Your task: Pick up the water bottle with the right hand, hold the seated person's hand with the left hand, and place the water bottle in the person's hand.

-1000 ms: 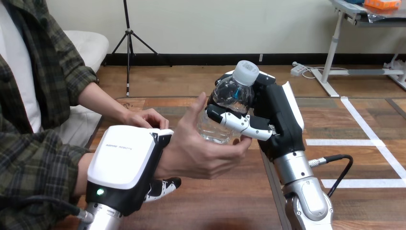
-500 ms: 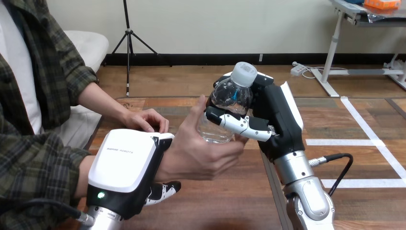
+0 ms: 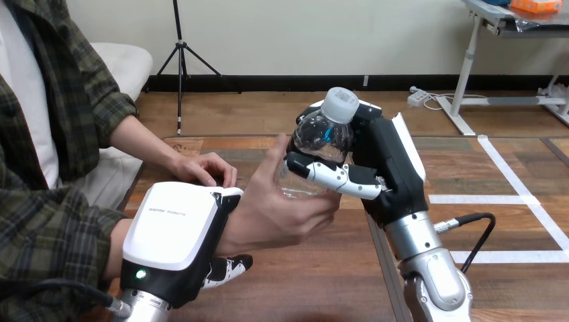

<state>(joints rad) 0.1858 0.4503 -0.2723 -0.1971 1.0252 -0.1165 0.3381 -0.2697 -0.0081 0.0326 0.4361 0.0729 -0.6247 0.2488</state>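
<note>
The wooden surface (image 3: 302,282) is crossed from the left by the person's arms. The person's far hand (image 3: 204,168) is rested flat on it. The person's raised hand (image 3: 275,215) is held above it, palm cupped toward the middle.

The left hand (image 3: 178,238) is laid over the wrist of that raised hand. A fingertip shows beneath the wrist, so the wrist is taken to be clasped. The right hand (image 3: 382,168) is held above the surface, right of centre, and is closed round the bottle (image 3: 315,144), with one digit drawn across the front of it.

The bottle is thus carried in the air, upright but tipped a little to the right. Its lower body is set against the raised hand, whose thumb stands along the bottle's left side. Whether that hand bears any weight cannot be told.

The bottle is clear, thin plastic and seems to hold little water, so it is judged light. Its wall is likely to dent under a hard squeeze and to slide where smooth. It is best gripped round the middle of the body, below the shoulder, where it is widest. The white cap (image 3: 339,104) is stiffer but too small for a sure grip.

No label can be made out on the bottle. A short line of small print is carried on the left hand's white shell.
</note>
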